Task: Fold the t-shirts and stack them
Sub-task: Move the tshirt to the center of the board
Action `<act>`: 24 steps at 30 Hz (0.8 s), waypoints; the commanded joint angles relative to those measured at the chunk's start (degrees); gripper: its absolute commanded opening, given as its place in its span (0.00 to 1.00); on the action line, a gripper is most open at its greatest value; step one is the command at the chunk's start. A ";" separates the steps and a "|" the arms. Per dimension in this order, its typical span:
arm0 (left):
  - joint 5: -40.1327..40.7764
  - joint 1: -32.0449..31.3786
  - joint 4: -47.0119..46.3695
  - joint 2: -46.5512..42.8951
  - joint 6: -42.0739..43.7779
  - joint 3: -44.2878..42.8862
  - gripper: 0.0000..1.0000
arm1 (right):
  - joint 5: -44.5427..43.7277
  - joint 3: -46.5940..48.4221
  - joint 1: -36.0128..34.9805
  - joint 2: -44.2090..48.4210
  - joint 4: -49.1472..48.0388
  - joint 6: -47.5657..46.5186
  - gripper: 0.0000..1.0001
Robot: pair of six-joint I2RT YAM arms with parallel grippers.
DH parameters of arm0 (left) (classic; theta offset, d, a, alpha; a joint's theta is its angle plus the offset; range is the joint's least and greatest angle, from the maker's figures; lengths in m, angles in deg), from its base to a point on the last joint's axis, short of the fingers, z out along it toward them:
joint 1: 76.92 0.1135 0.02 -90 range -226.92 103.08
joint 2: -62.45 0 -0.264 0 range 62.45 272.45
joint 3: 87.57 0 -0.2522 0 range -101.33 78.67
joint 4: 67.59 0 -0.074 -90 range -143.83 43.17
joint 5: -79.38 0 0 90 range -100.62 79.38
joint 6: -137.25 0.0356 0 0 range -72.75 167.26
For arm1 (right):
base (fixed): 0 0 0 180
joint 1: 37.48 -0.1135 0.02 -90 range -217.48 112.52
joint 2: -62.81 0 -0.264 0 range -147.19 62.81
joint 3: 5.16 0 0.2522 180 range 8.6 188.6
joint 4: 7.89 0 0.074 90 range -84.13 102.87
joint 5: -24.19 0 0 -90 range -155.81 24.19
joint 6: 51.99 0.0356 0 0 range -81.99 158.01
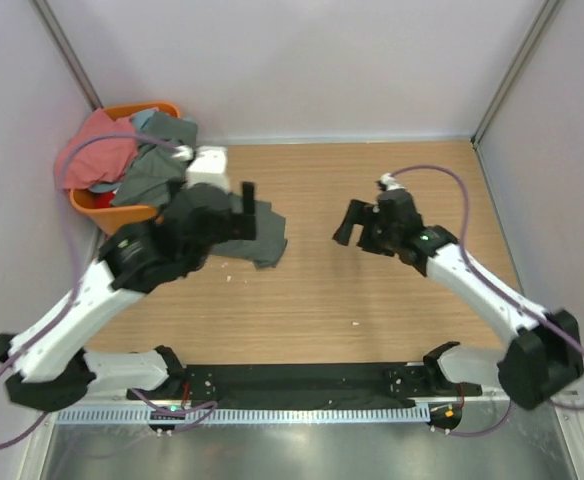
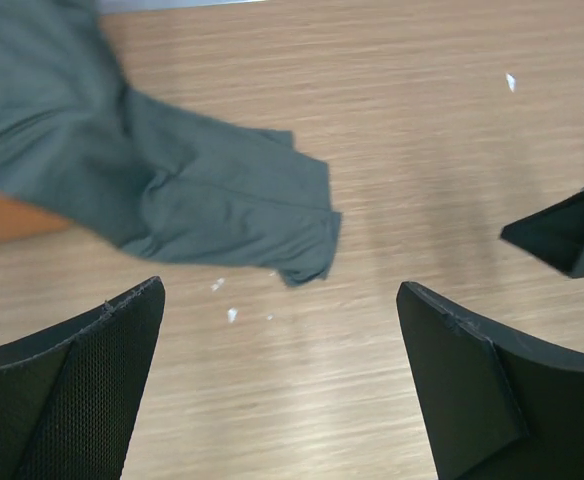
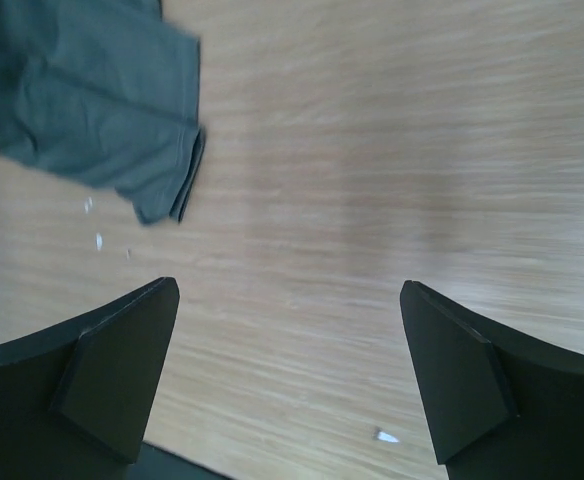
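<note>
A dark grey t-shirt (image 1: 264,238) trails out of the orange basket (image 1: 90,205) onto the wooden table, one crumpled end lying flat. It shows in the left wrist view (image 2: 202,190) and the right wrist view (image 3: 92,100). A salmon-pink shirt (image 1: 97,148) and more dark grey cloth (image 1: 160,168) are heaped in the basket, with a bit of light blue (image 1: 144,120) at the back. My left gripper (image 1: 240,212) (image 2: 280,300) is open and empty, high above the shirt's end. My right gripper (image 1: 355,224) (image 3: 290,300) is open and empty, to the right of the shirt.
The basket stands at the table's back left corner; its orange side shows in the left wrist view (image 2: 2,218). Small white specks (image 2: 230,314) lie on the wood near the shirt. Grey walls close the table on three sides. A black rail (image 1: 302,382) runs along the near edge.
</note>
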 commanded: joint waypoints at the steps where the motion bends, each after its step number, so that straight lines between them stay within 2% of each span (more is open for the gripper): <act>1: 7.22 1.01 0.84 -11.57 -5.22 12.48 1.00 | 2.01 6.21 -8.88 -9.31 -7.89 1.62 1.00; 2: 8.36 1.45 0.58 -14.33 -5.84 15.12 1.00 | -0.18 7.72 -11.42 -14.99 -7.98 1.97 1.00; 3: 8.72 1.72 0.14 -16.88 -6.72 20.11 1.00 | -0.73 9.13 -12.14 -17.40 -8.16 2.24 1.00; 4: 8.72 1.98 -0.30 -22.04 -7.77 22.42 1.00 | -2.65 11.49 -12.58 -20.30 -9.12 2.33 1.00; 6: 8.63 2.16 -0.56 -26.29 -8.74 27.51 1.00 | -3.63 13.88 -12.94 -27.33 -10.09 2.24 1.00; 8: 8.72 2.16 -0.30 -30.87 -9.80 29.90 1.00 | -3.72 17.57 -12.94 -31.47 -10.88 1.71 0.99; 10: 9.60 2.16 0.22 -33.85 -10.33 32.98 1.00 | -3.28 21.42 -12.94 -37.36 -11.06 1.01 0.94; 15: 11.44 2.16 0.75 -37.47 -11.91 38.78 1.00 | -1.79 26.36 -14.16 -44.93 -12.38 1.01 0.80; 20: 12.32 2.16 0.49 -38.27 -11.91 39.14 1.00 | -1.70 30.93 -16.36 -51.78 -12.55 1.18 0.68; 24: 12.50 2.16 0.31 -37.30 -11.65 39.23 1.00 | -1.70 33.66 -17.86 -54.86 -11.68 1.18 0.65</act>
